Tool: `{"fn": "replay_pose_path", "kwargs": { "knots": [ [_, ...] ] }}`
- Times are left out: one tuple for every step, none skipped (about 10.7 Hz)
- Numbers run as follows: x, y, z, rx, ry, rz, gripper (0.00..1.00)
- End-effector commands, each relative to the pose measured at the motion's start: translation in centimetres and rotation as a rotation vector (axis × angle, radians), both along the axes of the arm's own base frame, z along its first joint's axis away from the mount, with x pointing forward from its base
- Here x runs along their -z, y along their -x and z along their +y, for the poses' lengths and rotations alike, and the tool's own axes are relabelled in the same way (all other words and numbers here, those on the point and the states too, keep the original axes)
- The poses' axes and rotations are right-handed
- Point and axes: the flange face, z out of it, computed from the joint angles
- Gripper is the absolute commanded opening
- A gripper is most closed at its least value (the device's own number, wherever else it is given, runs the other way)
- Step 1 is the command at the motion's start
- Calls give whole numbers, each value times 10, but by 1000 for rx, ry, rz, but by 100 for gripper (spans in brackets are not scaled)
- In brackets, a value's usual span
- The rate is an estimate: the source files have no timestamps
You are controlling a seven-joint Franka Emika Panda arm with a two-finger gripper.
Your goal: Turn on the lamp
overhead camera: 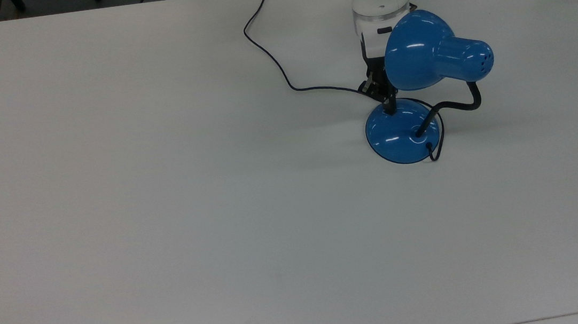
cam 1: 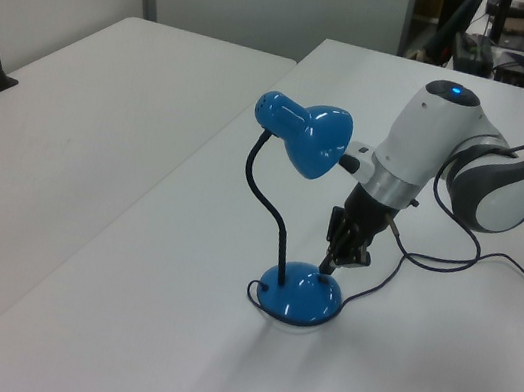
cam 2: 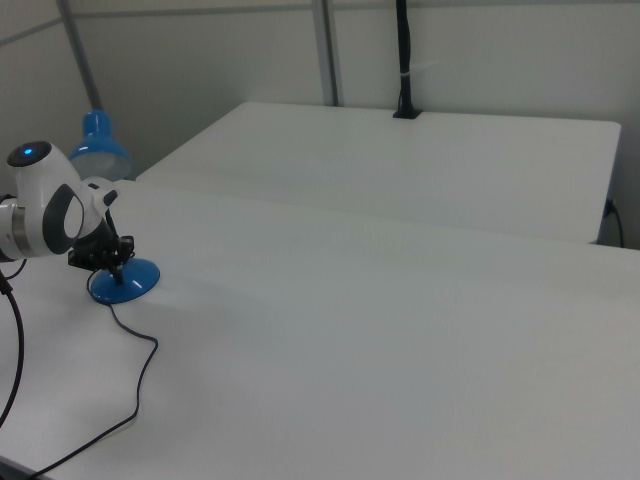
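Note:
The lamp stands on the white table at the top view's right: a glossy blue shade [overhead camera: 433, 55], a black gooseneck [overhead camera: 457, 105] and a round blue base [overhead camera: 399, 134]. My gripper [overhead camera: 390, 109] points down from the white arm, fingers shut together, and its tip rests on the far edge of the base, covering the spot where the small black switch sits. In the left view the gripper [cam 1: 328, 267] touches the base [cam 1: 297, 296] on its right side, just below the shade [cam 1: 308, 138]. The right view has the gripper [cam 2: 112, 264] above the base [cam 2: 126, 283].
The lamp's thin black cord [overhead camera: 279, 69] snakes from the base across the table [overhead camera: 166, 223] to its far edge. The shade hangs close beside my wrist. A second white table [cam 1: 87, 94] stands at the left view's left.

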Motion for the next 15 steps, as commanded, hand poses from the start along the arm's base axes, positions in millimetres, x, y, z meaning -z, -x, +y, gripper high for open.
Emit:
{"fn": "replay_pose_path", "kwargs": {
  "knots": [
    [6,-6,7,-24,-26,-39,0],
    [11,-6,8,-26,-21,-33,0],
    [11,-7,9,-28,-23,-34,0],
    [11,-8,9,-28,-24,-35,0],
    [11,-8,9,-28,-24,-35,0],
    [8,-8,9,-25,-25,-38,0],
    [7,-9,8,-23,-26,-39,0],
    [8,-10,7,-21,-25,-38,0],
    [5,-9,7,-8,-31,-36,0],
    [-5,-7,6,8,-39,-40,0],
    [-12,-4,3,49,-36,-10,0],
    [-21,-3,-7,101,-17,40,0],
    [-31,-2,-19,148,-2,76,0],
    [-38,1,-32,197,28,131,0],
    [-44,3,-47,237,60,185,0]
  ]
}}
